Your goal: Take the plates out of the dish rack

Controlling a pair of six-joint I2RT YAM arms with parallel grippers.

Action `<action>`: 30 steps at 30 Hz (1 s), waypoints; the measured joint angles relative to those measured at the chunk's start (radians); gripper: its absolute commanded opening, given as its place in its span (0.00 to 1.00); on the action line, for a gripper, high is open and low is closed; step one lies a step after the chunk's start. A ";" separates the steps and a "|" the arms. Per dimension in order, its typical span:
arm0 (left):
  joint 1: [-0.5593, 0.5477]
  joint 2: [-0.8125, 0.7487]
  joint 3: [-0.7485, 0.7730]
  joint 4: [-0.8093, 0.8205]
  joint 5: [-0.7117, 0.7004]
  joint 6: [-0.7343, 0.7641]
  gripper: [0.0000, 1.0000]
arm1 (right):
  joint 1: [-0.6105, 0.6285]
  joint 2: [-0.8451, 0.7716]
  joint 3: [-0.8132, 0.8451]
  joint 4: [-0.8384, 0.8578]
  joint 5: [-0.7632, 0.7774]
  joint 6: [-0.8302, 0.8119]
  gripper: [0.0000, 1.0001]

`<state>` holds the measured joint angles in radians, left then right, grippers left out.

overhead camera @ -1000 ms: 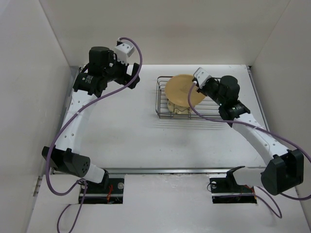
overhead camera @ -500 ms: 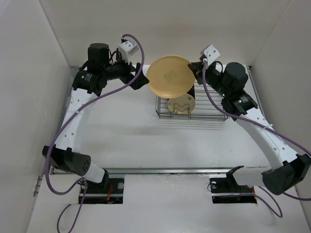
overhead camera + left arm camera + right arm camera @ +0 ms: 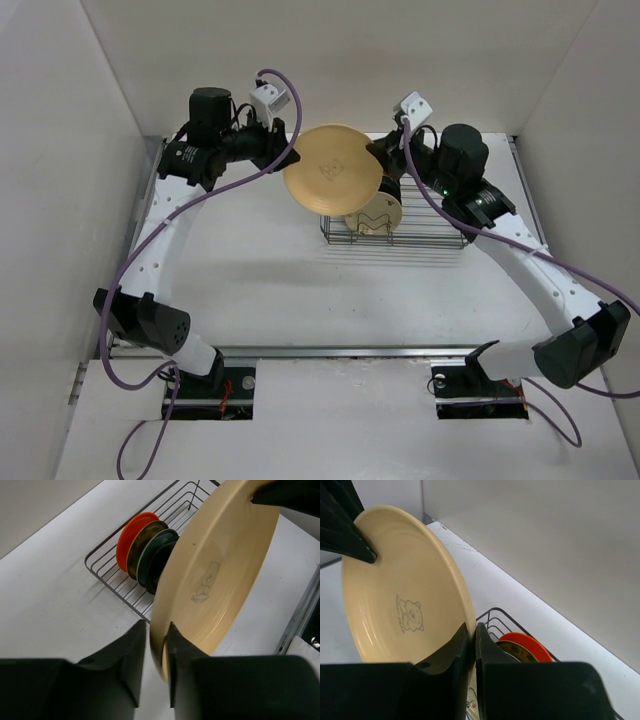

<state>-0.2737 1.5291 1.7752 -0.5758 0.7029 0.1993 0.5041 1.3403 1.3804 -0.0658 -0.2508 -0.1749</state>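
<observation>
On the peach plate (image 3: 332, 169) sits a small bear drawing (image 3: 409, 615).

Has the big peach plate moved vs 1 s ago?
Yes. The peach plate has come out of the dish rack and shifted left, now overhanging the rack's left end.
</observation>
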 measured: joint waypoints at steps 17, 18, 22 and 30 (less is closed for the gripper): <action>0.020 0.013 -0.039 0.013 -0.231 -0.041 0.00 | 0.010 0.015 0.089 0.005 -0.039 0.101 1.00; 0.029 0.013 -0.042 0.016 -0.251 -0.049 0.00 | 0.011 0.015 0.089 0.004 -0.011 0.085 1.00; 0.105 0.029 -0.045 0.040 -0.323 -0.092 0.00 | -0.001 0.015 0.089 0.005 0.089 0.039 1.00; 0.356 0.225 -0.045 0.052 -0.283 -0.192 0.00 | -0.066 0.015 0.069 -0.037 0.172 0.005 1.00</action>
<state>0.0826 1.7546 1.7298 -0.5240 0.4202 0.0078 0.4377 1.3552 1.4494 -0.1028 -0.0788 -0.1699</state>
